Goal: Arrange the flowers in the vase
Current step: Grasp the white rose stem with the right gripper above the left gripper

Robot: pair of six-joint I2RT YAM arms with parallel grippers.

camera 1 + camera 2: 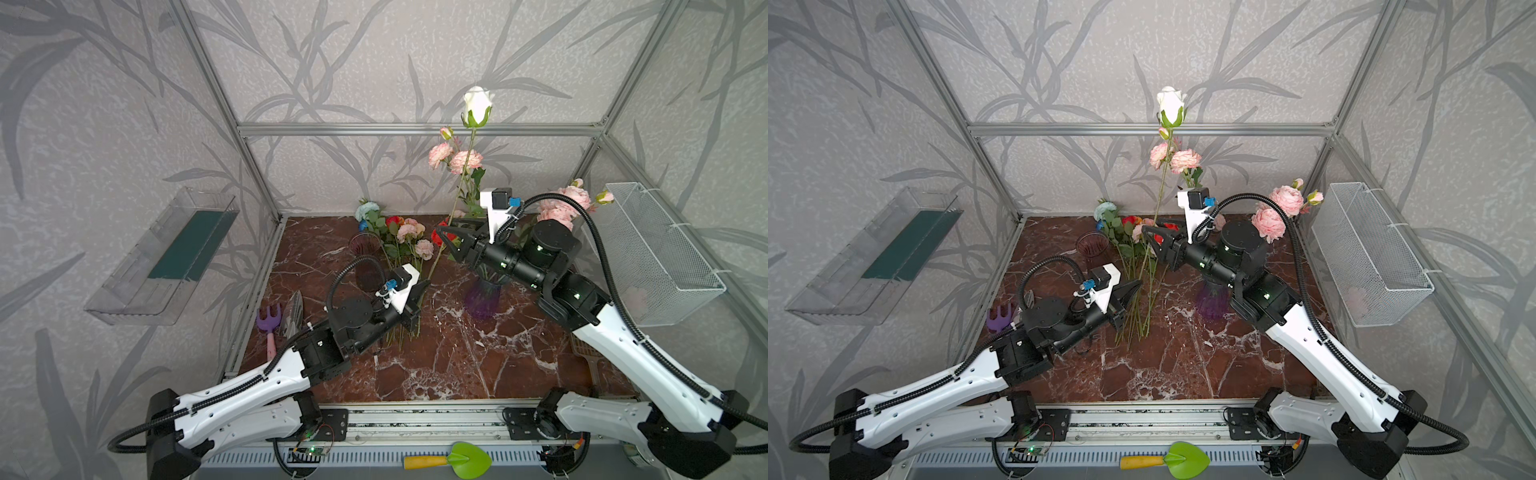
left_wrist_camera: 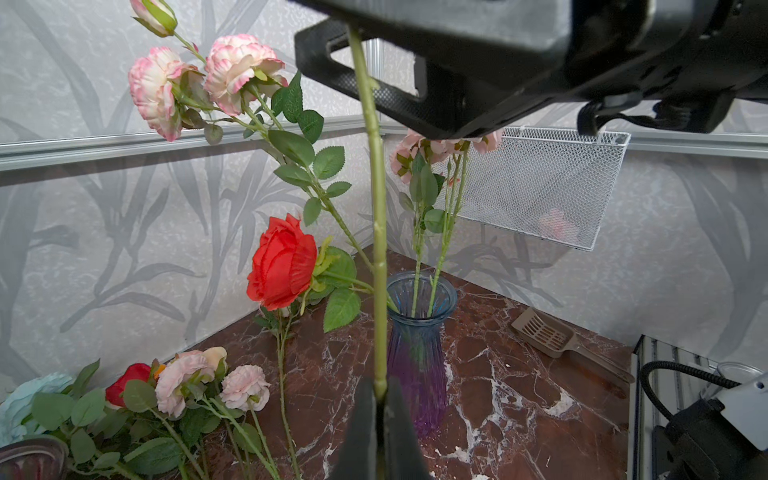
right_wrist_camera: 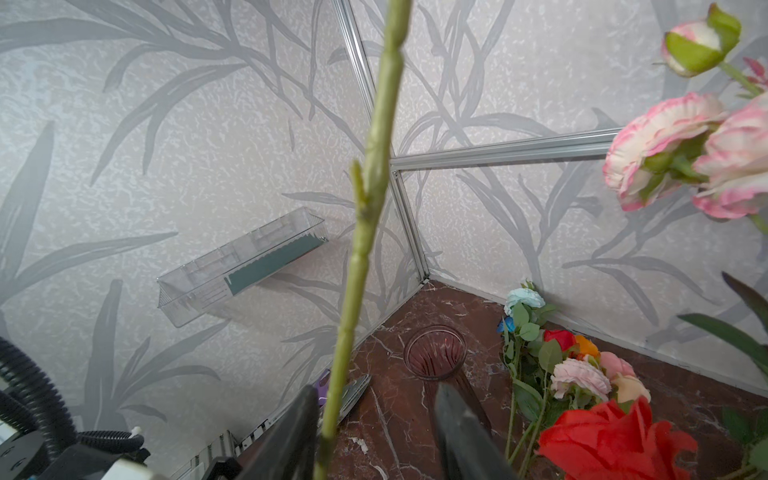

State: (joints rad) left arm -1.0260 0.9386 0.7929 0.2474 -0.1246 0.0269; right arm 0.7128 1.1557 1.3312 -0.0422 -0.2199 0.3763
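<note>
rose stem [image 2: 378,208] clamped by left pincer [image 2: 380,399], right pincer [image 3: 378,390] agape around it, near vase [image 2: 415,353]

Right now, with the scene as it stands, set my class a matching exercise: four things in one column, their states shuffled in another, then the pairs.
1 white rose
2 blue-purple vase
3 dark red vase
4 green trowel

A empty
B lying on the front ledge
C stem pinched in the left end effector
D holding pink flowers

Pairs: 1-C, 2-D, 3-A, 4-B
</note>
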